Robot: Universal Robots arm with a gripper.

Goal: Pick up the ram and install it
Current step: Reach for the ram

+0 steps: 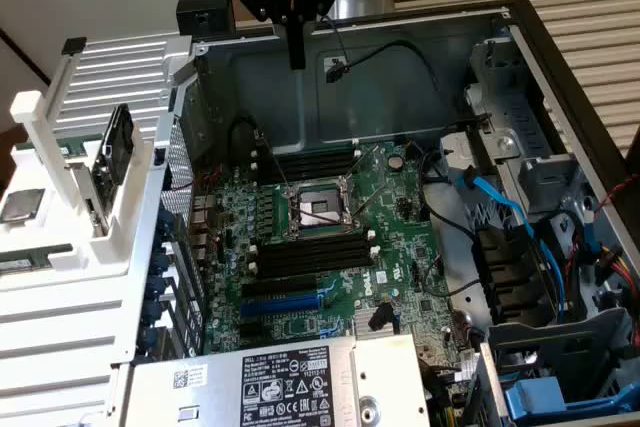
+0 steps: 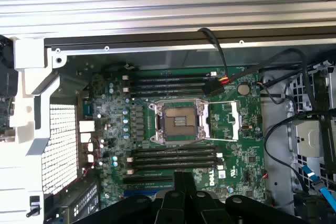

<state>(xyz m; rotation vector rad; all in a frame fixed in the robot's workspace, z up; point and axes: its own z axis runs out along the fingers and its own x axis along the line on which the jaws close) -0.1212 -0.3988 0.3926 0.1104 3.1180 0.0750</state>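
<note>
Above the open computer case (image 1: 300, 107), the claw (image 1: 296, 15) hangs empty.

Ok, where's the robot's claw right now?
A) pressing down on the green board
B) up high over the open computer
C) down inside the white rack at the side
B: in the exterior view the gripper hangs high over the open computer case, well above the green board and away from the rack.
</note>
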